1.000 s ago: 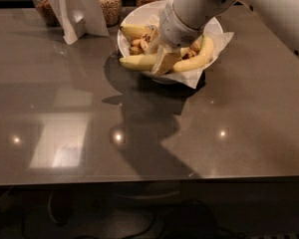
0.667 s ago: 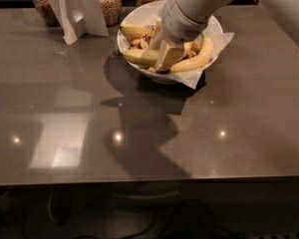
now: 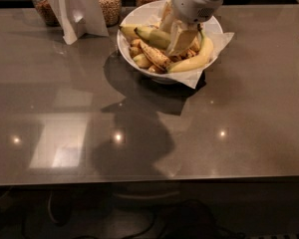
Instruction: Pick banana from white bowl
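Observation:
The white bowl [image 3: 128,54], lined with white paper whose corners stick out, stands at the back middle of the grey table. It holds several bananas. The long, smooth pale yellow banana [image 3: 197,59] curves along the bowl's right side. A shorter clean yellow banana [image 3: 142,33] is raised at the left, and brown-spotted bananas [image 3: 152,55] lie in the middle. My gripper [image 3: 178,43] reaches down from above towards the middle of the bowl, just left of the long banana, with its tip above the pile, lifting the shorter clean banana. It hides part of the pile.
Glass jars of grain [image 3: 109,4] stand behind the bowl at the table's back edge. A white folded card stand [image 3: 77,11] is left of the bowl. The table [image 3: 139,133] stretches forward to its front edge, with glossy light reflections on it.
The arm has swung from leaning in from the upper right to standing more upright over the bowl. The gripper has risen a little, and the bowl has not moved.

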{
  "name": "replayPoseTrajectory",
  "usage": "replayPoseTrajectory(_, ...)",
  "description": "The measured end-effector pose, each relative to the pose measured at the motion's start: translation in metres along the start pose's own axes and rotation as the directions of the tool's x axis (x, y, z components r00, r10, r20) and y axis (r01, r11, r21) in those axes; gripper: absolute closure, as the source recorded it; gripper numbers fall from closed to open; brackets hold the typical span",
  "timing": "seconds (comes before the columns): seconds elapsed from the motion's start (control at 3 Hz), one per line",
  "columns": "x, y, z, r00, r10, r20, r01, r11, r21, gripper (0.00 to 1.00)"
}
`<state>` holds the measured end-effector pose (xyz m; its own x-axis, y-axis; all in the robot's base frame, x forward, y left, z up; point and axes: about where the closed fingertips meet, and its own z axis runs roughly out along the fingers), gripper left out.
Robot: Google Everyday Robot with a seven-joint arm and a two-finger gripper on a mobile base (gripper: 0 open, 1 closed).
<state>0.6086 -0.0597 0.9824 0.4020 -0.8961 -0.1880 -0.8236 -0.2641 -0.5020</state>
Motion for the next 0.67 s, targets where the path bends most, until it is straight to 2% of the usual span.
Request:
replayPoseTrajectory(0.33, 0.008, -0.005, -0.022, 0.999, -0.014, -0.041, 0.015, 0.9996, 0.024, 1.00)
replayPoseTrajectory(0.67, 0.016, -0.006, -0.043, 0.999, -0.010, -0.053, 0.012, 0.9992, 0.038, 1.00)
